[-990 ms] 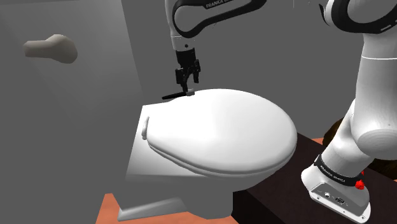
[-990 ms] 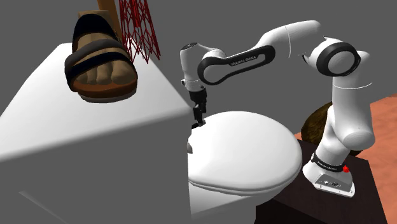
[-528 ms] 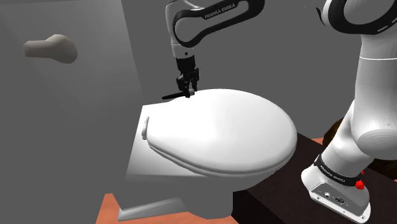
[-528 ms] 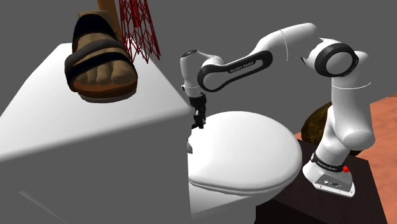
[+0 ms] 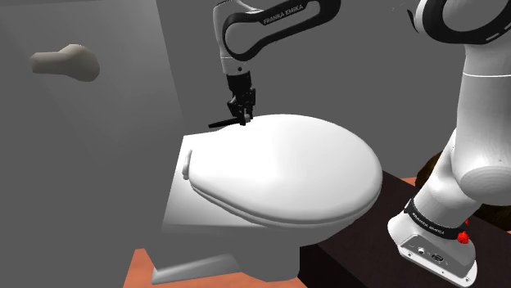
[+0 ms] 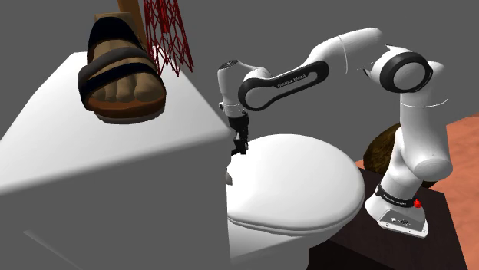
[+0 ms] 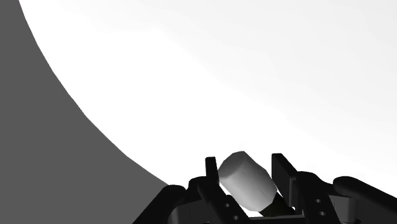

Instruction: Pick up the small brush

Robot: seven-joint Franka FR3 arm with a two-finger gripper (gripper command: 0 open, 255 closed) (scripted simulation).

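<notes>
The small brush [image 5: 221, 124] is a thin dark stick lying at the back rim of the white toilet lid [image 5: 287, 172], poking towards the shoulder view's left. My black gripper [image 5: 242, 120] points straight down onto its near end, fingers drawn in tight. In the wrist view the fingers [image 7: 282, 170] clasp a pale grey rounded end of the brush [image 7: 249, 184] just above the lid [image 7: 222, 76]. From the second exterior view the gripper [image 6: 239, 150] stands at the lid's [image 6: 299, 184] rear edge, beside the corner of the tank.
A big white tank [image 6: 115, 176] stands close beside the gripper, with a brown sandal [image 6: 123, 73] and a red mesh basket [image 6: 165, 34] on top. A beige lever [image 5: 65, 63] sticks from the tank's front. My base sits on a dark stand [image 5: 360, 262].
The gripper came down a little onto the brush and its fingers closed from wide apart to tight around the brush's end. The brush has not left the lid.
</notes>
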